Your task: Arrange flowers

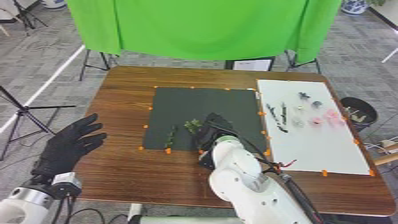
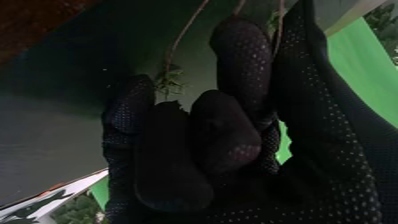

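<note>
Black mat (image 1: 197,98) on the brown tabletop (image 1: 129,76), with flower materials. The right hand (image 1: 211,132) is over the near right part of the mat, its fingers (image 2: 240,62) curled and clamped on thin stems of a leafy sprig (image 1: 193,125), whose foliage lies just beside the glove, above the mat. A second sprig (image 1: 171,136) lies on the near left part of the mat. The left hand (image 1: 64,147) is well to the left of the mat, fingers apart. To the mat's right, a white sheet (image 1: 311,152) bears dark twigs (image 1: 283,114), pink flowers (image 1: 333,116) and smaller blooms (image 1: 304,95). Green cloth (image 1: 204,30) hangs beyond the mat.
</note>
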Robot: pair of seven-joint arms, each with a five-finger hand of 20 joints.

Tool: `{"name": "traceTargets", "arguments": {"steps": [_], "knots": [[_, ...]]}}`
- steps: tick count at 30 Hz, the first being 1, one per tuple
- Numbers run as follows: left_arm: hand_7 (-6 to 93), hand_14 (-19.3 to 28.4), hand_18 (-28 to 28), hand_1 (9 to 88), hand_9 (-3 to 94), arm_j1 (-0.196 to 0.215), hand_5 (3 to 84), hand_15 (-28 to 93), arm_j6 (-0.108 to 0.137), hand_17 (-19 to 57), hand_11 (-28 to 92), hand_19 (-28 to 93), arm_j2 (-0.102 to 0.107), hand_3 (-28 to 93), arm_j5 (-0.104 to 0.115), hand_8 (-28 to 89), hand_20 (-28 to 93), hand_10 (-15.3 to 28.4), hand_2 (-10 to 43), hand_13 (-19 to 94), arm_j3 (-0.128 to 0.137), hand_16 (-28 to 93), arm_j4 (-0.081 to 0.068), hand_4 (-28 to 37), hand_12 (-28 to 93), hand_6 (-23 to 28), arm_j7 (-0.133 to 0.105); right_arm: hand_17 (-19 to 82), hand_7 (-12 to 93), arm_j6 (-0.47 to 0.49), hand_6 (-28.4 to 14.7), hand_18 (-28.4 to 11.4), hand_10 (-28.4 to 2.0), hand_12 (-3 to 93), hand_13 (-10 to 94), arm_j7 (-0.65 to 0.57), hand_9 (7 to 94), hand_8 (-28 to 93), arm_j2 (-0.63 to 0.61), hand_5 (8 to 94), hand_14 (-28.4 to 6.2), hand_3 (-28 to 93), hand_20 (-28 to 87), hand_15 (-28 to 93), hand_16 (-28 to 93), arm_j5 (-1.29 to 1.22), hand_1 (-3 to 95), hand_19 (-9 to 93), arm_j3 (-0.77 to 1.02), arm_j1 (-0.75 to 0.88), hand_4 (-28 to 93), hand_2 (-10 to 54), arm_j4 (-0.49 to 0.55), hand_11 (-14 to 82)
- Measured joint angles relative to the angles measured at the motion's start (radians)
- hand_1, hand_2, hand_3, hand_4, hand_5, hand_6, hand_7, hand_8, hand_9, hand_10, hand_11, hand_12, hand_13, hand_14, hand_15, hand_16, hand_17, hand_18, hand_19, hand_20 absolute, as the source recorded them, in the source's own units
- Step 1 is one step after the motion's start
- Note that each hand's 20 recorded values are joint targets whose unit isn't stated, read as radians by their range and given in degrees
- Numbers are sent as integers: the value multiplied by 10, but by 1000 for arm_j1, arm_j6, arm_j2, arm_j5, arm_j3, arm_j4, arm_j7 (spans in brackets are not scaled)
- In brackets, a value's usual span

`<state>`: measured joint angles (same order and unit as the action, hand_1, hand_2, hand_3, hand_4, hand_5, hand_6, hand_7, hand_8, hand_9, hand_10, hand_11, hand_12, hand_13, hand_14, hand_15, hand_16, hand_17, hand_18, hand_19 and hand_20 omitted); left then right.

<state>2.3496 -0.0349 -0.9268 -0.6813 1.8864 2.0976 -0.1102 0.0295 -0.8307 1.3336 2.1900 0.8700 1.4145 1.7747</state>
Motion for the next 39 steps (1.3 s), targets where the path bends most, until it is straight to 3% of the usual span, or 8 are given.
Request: {"name": "traceTargets", "arguments": {"steps": [4, 5, 8, 22, 29, 34, 39], "knots": [[177, 178, 223, 223, 268, 0, 313, 456, -1, -95, 234, 408, 0, 717, 0, -97, 91, 132, -41, 202, 0, -38, 0, -283, 177, 53, 1, 338, 470, 1, 6, -201, -66, 541, 827, 4, 877, 125, 0, 796, -80, 853, 351, 849, 399, 10, 281, 837, 0, 1, -252, -95, -1, 642], [177, 178, 224, 223, 268, 0, 313, 454, -2, -95, 233, 409, 0, 717, 0, -97, 91, 132, -41, 202, 0, -38, 0, -283, 177, 53, 2, 338, 490, 1, 5, -201, -66, 540, 827, 8, 877, 31, 0, 796, -80, 854, 354, 850, 396, 16, 270, 835, 0, 1, -249, -95, -3, 643], [177, 178, 224, 224, 269, 0, 313, 454, -3, -95, 234, 408, 0, 717, 0, -97, 91, 131, -41, 202, 0, -38, -1, -283, 178, 53, 3, 335, 515, 1, 5, -201, -67, 540, 825, 19, 875, -81, 0, 796, -80, 848, 358, 851, 395, 31, 258, 833, -1, 2, -243, -95, -9, 643], [176, 178, 223, 225, 269, 1, 313, 454, -5, -95, 235, 408, 2, 717, 0, -97, 91, 132, -41, 203, 0, -37, -3, -283, 177, 53, 4, 328, 537, -2, 4, -205, -70, 543, 818, 50, 870, -85, -31, 790, -83, 842, 370, 856, 393, 129, 224, 823, -21, -3, -243, -95, -16, 650], [176, 177, 223, 225, 269, 10, 313, 454, -5, -95, 234, 408, 2, 716, 0, -97, 91, 133, -41, 202, 7, -37, -1, -283, 177, 53, 4, 330, 535, 35, 0, -207, -74, 546, 817, 40, 869, -80, -77, 789, -88, 812, 368, 858, 395, 136, 160, 826, -14, -24, -256, -95, 60, 650], [176, 177, 223, 225, 269, 20, 313, 454, -5, -95, 236, 408, -1, 714, 0, -97, 91, 132, -39, 203, 14, -37, 3, -283, 178, 53, 2, 281, 509, 45, -24, -212, -106, 534, 731, 38, 776, -96, -123, 699, -112, 809, 381, 843, 398, 61, 161, 798, 2, -53, -254, -95, 140, 631], [176, 178, 223, 225, 269, 31, 314, 455, -3, -95, 237, 408, -11, 716, -1, -97, 91, 132, -40, 203, 24, -37, 8, -283, 177, 53, -2, 259, 549, 41, -48, -220, -129, 557, 651, 24, 687, -128, -204, 601, -136, 795, 415, 868, 408, 62, 145, 792, 35, -87, -274, -95, 157, 655]]}}
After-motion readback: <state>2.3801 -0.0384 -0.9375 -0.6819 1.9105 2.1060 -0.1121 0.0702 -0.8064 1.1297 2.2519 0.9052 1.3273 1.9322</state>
